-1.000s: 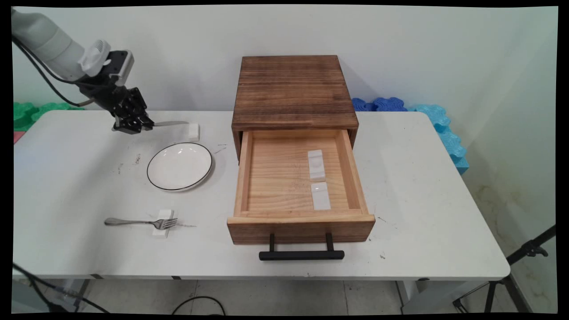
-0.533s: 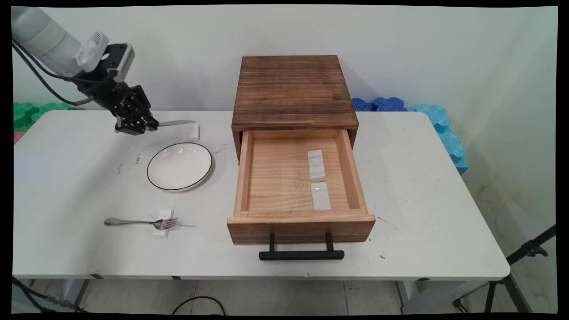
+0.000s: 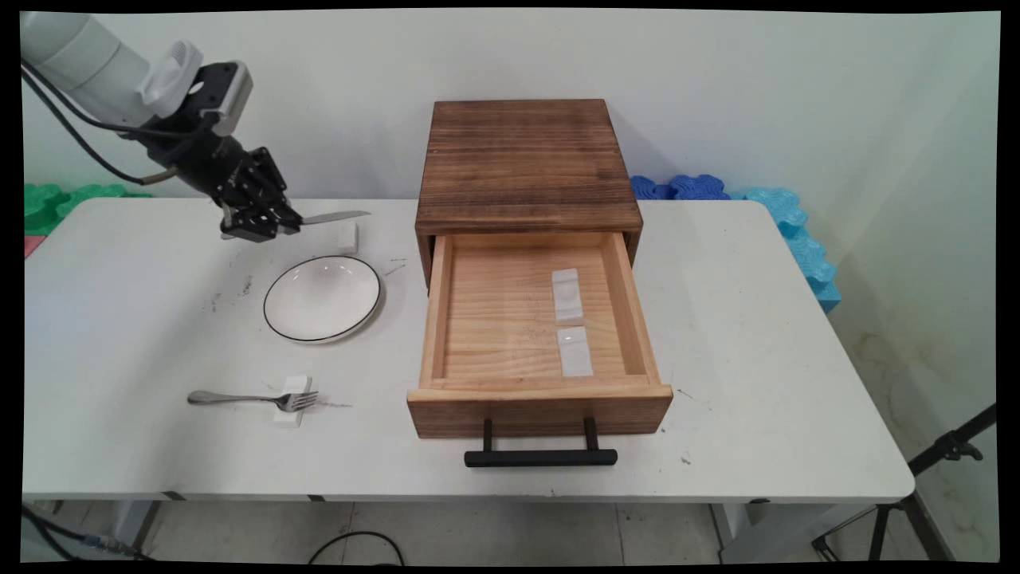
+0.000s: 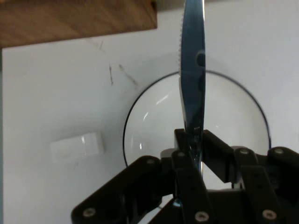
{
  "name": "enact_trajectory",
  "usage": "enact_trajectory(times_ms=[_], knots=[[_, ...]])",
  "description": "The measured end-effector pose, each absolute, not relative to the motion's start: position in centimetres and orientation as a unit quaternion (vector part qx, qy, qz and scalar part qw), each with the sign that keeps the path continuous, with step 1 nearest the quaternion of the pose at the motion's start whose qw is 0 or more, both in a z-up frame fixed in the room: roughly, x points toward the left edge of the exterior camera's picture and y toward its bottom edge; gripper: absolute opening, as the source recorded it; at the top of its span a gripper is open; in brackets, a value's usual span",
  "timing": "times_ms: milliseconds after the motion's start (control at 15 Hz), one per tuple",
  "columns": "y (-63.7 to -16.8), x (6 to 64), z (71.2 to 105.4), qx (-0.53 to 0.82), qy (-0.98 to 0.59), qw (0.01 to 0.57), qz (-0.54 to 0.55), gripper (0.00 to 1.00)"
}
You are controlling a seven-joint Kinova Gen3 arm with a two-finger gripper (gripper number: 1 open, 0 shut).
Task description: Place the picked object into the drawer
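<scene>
1. Shiny metal is sticking out of the black gripper [image 3: 275,228]: it is a knife [image 3: 335,216], and the two fingers are squeezing tight on its handle end.
2. The knife is hanging in the air above the white table [image 3: 127,319], with its blade pointing toward the wooden box [image 3: 526,163].
3. In the hand view the blade [image 4: 193,70] is running straight up from the fingers [image 4: 187,144], with little teeth along its left edge.
4. A small white block [image 3: 347,236] is sitting on the table just under the blade tip. It is hard to tell if the knife is touching it, but it looks lifted clear.
5. A round white plate [image 3: 322,298] with a thin dark rim is lying near the gripper, toward the front.
6. A fork [image 3: 251,398] is lying near the front edge, with its prongs resting on another small white block [image 3: 290,405].
7. The box's drawer [image 3: 535,327] is standing pulled out, with a black handle [image 3: 540,457] in front.
8. Two small white blocks [image 3: 570,323] are lying inside the drawer, end to end, on the right side.
</scene>
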State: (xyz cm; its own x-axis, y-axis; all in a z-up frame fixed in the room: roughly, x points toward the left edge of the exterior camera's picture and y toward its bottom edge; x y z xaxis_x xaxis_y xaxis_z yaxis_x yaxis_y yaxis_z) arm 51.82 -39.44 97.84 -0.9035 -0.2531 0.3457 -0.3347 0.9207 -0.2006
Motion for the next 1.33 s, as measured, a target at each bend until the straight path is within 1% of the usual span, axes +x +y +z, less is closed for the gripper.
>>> enact_trajectory(times_ms=[467,800,1333], knots=[[-40.0,46.9,98.5,0.147,-0.965,0.178,0.127,0.00],[-40.9,44.2,98.3,0.144,-0.964,0.187,0.126,0.00],[-43.0,38.1,97.9,0.140,-0.961,0.203,0.124,0.00]])
